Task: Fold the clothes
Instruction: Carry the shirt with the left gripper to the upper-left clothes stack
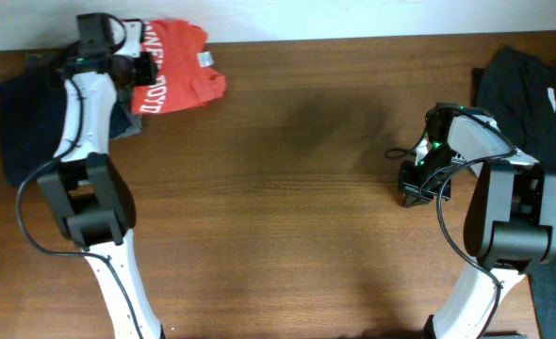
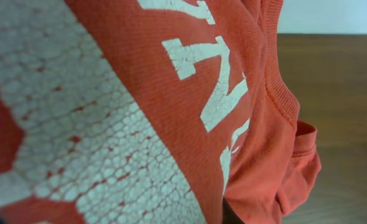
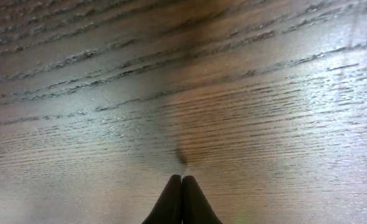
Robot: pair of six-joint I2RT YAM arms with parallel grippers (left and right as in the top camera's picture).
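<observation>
T-shirt (image 1: 179, 61): orange-red, white lettering, bunched at the table's (image 1: 287, 188) far-left corner.
Left gripper (image 1: 139, 71): at that corner, against the T-shirt; jaws hidden by fabric, grip cannot be told.
Right gripper (image 3: 181, 180): fingertips pressed together, empty, over the table's right side.

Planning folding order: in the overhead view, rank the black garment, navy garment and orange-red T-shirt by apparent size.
Largest: black garment.
navy garment and orange-red T-shirt: roughly alike, unranked; left arm hides part of the navy one.

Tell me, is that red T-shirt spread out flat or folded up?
Bunched up, not spread: overhead, the red T-shirt is a small layered bundle, its lettering creased.
</observation>
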